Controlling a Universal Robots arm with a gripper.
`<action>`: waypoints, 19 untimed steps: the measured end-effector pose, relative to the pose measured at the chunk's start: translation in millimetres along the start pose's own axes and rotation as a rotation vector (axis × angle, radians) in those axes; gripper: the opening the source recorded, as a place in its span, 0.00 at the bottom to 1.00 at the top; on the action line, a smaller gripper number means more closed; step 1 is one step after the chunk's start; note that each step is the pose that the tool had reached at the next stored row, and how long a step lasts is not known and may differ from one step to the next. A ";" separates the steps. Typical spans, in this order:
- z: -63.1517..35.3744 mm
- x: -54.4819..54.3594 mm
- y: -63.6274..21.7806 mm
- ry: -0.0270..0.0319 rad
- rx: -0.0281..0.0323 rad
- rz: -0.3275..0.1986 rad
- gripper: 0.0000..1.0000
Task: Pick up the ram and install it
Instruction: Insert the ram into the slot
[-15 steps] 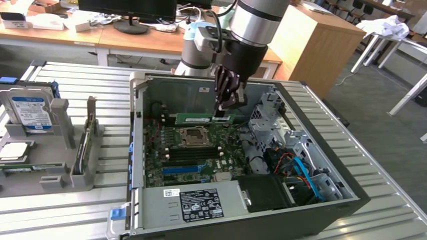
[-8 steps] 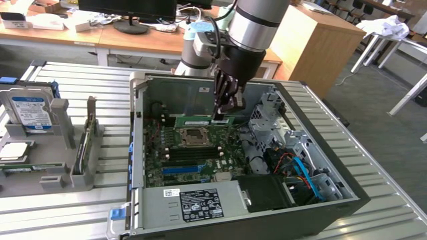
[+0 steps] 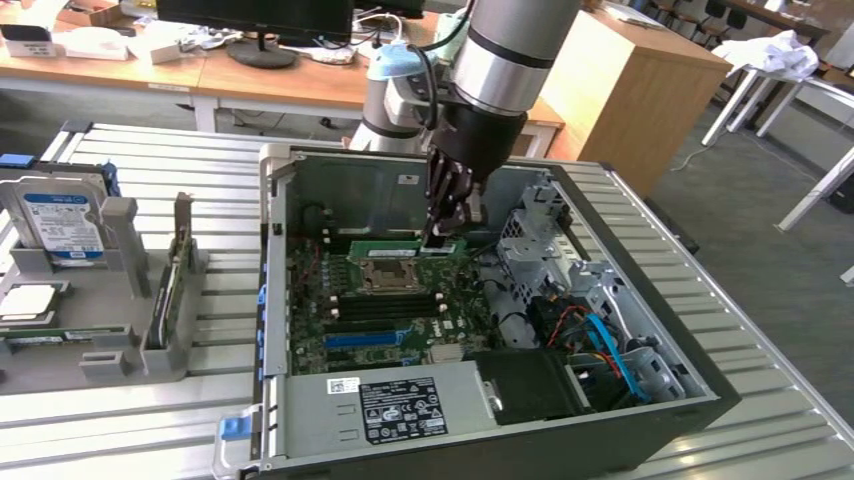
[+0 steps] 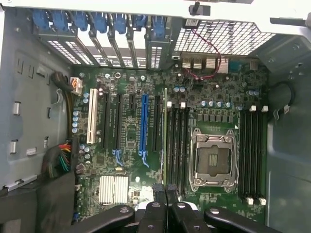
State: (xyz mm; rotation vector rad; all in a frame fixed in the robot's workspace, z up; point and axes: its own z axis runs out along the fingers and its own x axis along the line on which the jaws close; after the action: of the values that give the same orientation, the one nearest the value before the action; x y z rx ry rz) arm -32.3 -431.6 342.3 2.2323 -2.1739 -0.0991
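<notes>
- The black-fingered gripper (image 4: 165, 191) is seen closed together on the long, thin green circuit-board ram (image 4: 165, 136), which is pinched edge-on between the fingertips.
- The ram is held inside the open grey metal computer case (image 3: 360, 190), well above the green motherboard (image 4: 130, 145). It lies along the line of the black memory slots (image 4: 181, 145), which sit just beside the square silver processor socket (image 4: 214, 162). It is on the side of that bank away from the socket.
- The stick is not yet seated and is still held above its slot.
- The seating step is judged to be still to come. It is best done with the stick kept parallel to the slot along its whole length, so that neither end is driven in first.
- Pressure is best applied straight down and evenly, since a tilted stick is likely to bind or to bend the board.
- The small white end latches (image 4: 183, 104) are best confirmed open at both ends.
- The long blue plastic expansion slot (image 4: 144, 121) stands near and parallel, and is not to be mistaken for the target.
</notes>
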 end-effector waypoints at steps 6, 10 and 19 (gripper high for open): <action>8.7 0.3 -0.5 0.0001 0.0000 0.000 0.12; 14.7 0.4 -0.9 0.0000 0.0000 0.000 0.12; 27.5 0.8 -1.7 0.0001 0.0000 0.000 0.12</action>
State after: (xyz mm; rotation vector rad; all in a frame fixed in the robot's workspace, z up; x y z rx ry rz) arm -32.3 -431.6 314.7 2.2322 -2.1738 -0.0991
